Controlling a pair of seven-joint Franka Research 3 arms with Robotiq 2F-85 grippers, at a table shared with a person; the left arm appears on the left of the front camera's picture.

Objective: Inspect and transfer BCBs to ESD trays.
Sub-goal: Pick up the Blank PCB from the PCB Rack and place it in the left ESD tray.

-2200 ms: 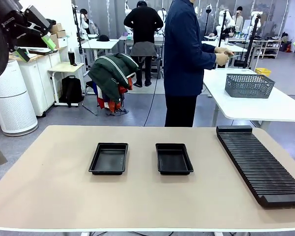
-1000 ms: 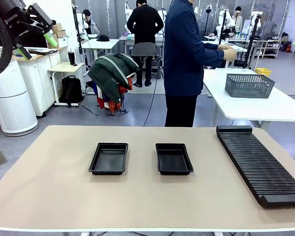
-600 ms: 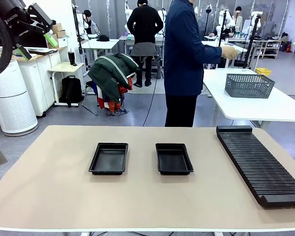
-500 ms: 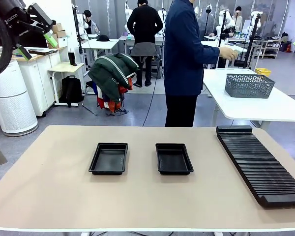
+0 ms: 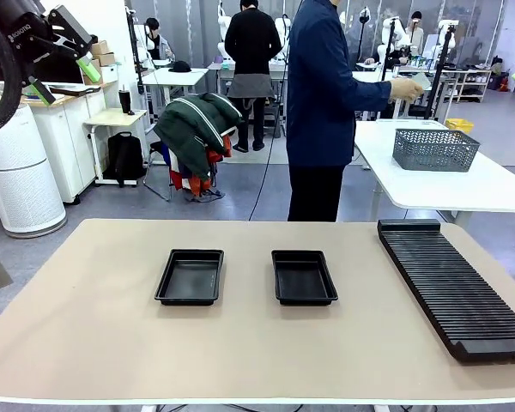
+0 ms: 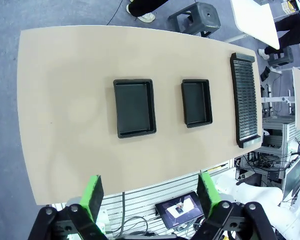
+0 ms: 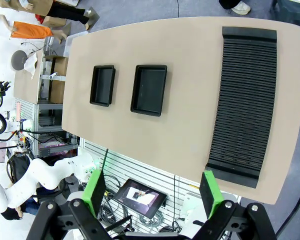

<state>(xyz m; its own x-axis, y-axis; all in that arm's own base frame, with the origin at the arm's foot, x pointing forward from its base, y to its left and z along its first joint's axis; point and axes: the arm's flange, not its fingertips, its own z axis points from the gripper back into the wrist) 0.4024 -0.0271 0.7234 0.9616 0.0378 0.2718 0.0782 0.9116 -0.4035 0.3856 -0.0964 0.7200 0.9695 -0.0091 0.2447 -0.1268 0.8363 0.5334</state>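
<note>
Front view: 2 ESD trays (image 5: 189,301) lie side by side mid-table (image 5: 94,343), left gripper (image 5: 66,79) raised high, jaws apart; left wrist view: left gripper (image 6: 151,195) spread wide above both trays (image 6: 135,134); right wrist view: right gripper (image 7: 152,192) likewise gaping, holding nothing, trays (image 7: 149,113) below.

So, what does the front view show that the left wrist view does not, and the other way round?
Front view: a person stands beyond the table, turned to a white side table with a grey mesh basket. One hand holds what looks like a pale green board. The left gripper is raised high, jaws open.
Left wrist view: the table from above, the gripper's green pads wide apart, and a small screen under the table's robot-side edge.
Both: the tan table, an empty black tray beside a second empty tray, and the long ribbed rack.
</note>
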